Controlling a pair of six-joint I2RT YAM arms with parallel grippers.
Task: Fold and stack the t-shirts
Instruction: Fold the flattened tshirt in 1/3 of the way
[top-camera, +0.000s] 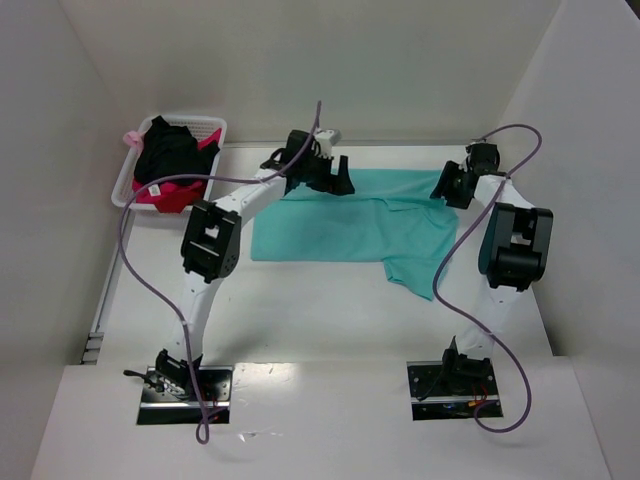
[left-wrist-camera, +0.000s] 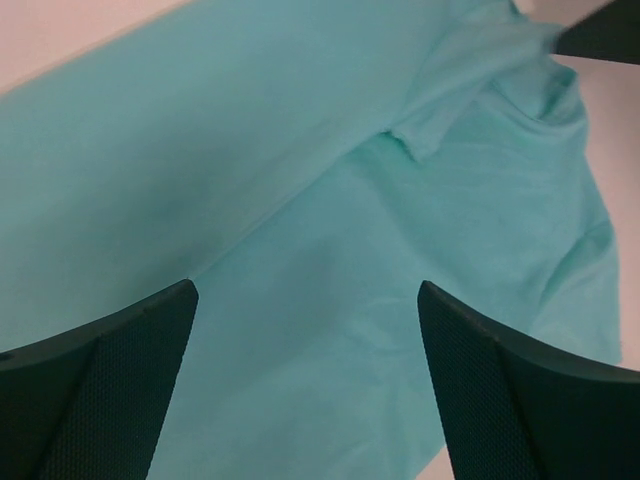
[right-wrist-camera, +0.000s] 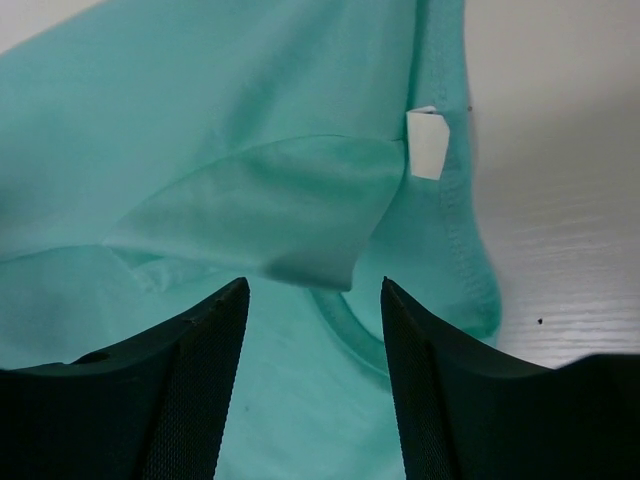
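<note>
White arm links (top-camera: 197, 305), black joint housings (top-camera: 211, 240), purple cables (top-camera: 123, 240), black base plates (top-camera: 218, 400); tool fingers (right-wrist-camera: 180, 400) black, finely textured.

No writing is legible (the white neck label (right-wrist-camera: 427, 143) on the teal t-shirt (right-wrist-camera: 200, 80) looks blank).

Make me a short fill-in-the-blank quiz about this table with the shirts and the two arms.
The teal shirt lies spread on the ___.
The black shirt and the pink shirt sit in a white ___.
The label at the teal shirt's neck is ___.
The left tool is over the teal shirt, its jaws ___.
Missing words: table; basket; white; open.
</note>
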